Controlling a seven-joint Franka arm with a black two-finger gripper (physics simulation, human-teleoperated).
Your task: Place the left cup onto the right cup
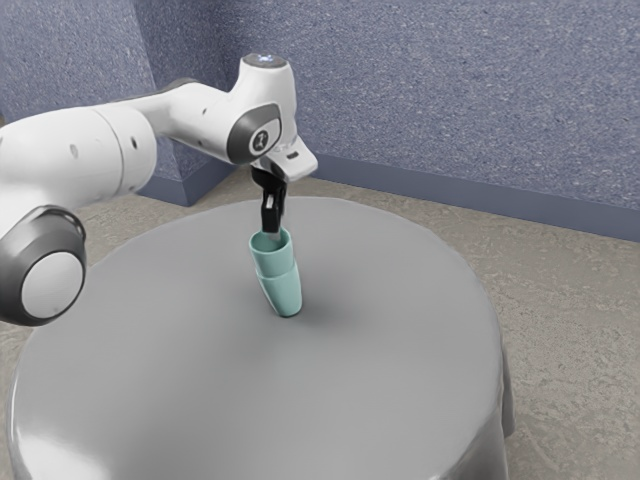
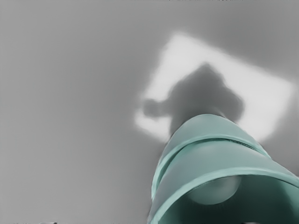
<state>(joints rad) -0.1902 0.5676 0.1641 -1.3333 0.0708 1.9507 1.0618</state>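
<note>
The upper cup (image 1: pixel 268 252), teal, sits nested in the lower cup (image 1: pixel 286 296) of the same colour, its rim band standing clear above the lower cup's rim. The stack rests near the middle of the round grey table (image 1: pixel 400 350), touching it by the lower cup's base, and it leans, its mouth tipped toward the exterior view's left and its base toward that view's right. The gripper (image 1: pixel 270 226) comes down from above onto the upper cup's rim; its black fingers (image 1: pixel 267 210) stand wide apart, with a broad gap, on either side of the cup's wall at the rim, so it has no hold of the upper cup. In the wrist view the upper cup (image 2: pixel 215 156) lies just under the hand, its mouth open toward the camera and its pale inner bottom showing, with the lower cup (image 2: pixel 201 126) reaching past it to the table (image 2: pixel 70 93). Beyond the cups a dark shadow (image 2: pixel 205 93) falls across a bright patch (image 2: pixel 264 100) on the table top. The white arm (image 1: pixel 90 160) reaches in from the exterior view's left. Behind the table lies a tan floor (image 1: pixel 560 290), and a blue speckled wall (image 1: pixel 450 80) with a darker strip along its foot.
</note>
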